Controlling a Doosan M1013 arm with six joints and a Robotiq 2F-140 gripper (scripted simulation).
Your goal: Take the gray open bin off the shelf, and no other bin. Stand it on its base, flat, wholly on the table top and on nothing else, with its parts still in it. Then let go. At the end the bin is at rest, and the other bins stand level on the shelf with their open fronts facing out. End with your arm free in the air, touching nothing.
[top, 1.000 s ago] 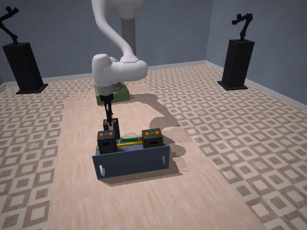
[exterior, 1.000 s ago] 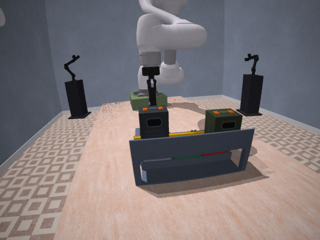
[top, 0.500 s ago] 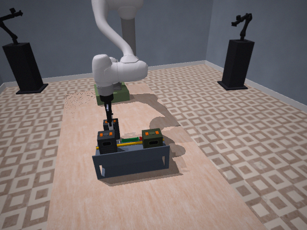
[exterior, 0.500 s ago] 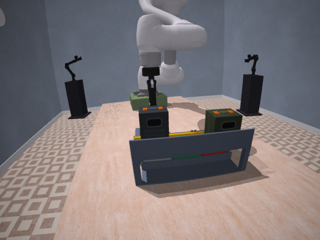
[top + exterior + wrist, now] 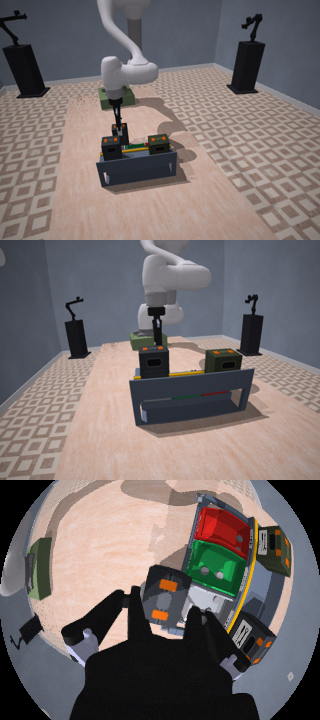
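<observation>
The gray bin is still in the blue-gray shelf. A black box with two orange tabs on top is off the shelf [image 5: 136, 167], on the shelf's far side toward the arm's base. My gripper [image 5: 118, 130] comes straight down on this black box and is shut on its top. In the wrist view the fingers straddle the black box. The exterior view shows the gripper [image 5: 156, 342], but this black box is hidden behind another black box [image 5: 153, 362]. I cannot tell whether this black box's base touches the table.
The other black box [image 5: 111, 148] stands at the shelf's left end and a green box [image 5: 158, 144] at its right end, both level. Red [image 5: 226, 530] and green [image 5: 215, 567] trays lie in the shelf with the gray bin. The arm's green base [image 5: 116, 96] is behind. Two black pedestals [image 5: 24, 69] [image 5: 246, 67] stand on the floor.
</observation>
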